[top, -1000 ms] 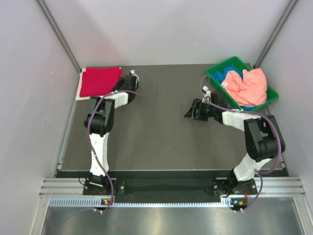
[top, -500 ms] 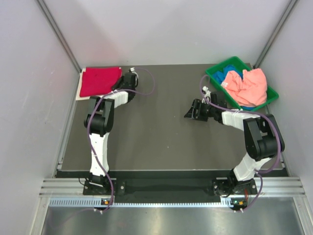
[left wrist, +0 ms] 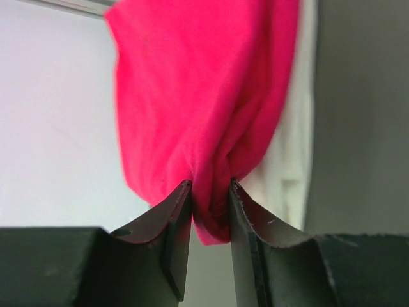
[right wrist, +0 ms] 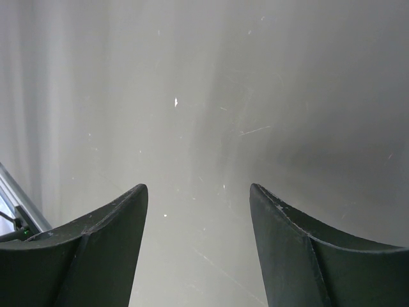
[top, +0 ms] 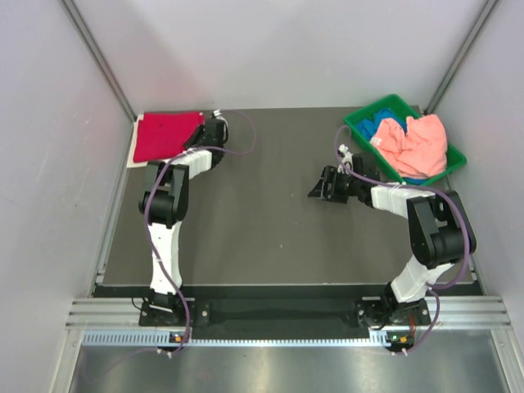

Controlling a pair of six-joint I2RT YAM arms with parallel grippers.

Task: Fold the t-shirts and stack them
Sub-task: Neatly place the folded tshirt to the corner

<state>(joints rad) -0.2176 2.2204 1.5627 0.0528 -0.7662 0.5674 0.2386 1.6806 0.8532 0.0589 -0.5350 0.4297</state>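
Back-left corner of the table [top: 262, 237]: left gripper [top: 214, 129] is clamped on the right-hand edge of the red shirt [top: 166, 136]. Jaws are narrow but not fully together, and a bunched fold of cloth fills the gap.

Red shirt lies spread flat on top of the white shirt [top: 133, 160]. From above, the white one shows only as a thin strip at the left near edge.

Left wrist camera adds what the overhead can't resolve: the pinch itself, red cloth gathered into creases that run into the jaws, and a wider band of white alongside the red.

Right gripper [top: 316, 191] sits mid-table, right of centre, well apart from any cloth. Jaws stand wide, nothing between them. Its wrist camera shows mostly bare scuffed table. Can't tell whether the tips touch the surface.

Only the overhead shows the green bin [top: 354, 129] at the back-right corner. Pink shirt [top: 419, 144] is heaped loose in it, with the blue shirt [top: 375, 128] crumpled beside and partly under it on the left side.
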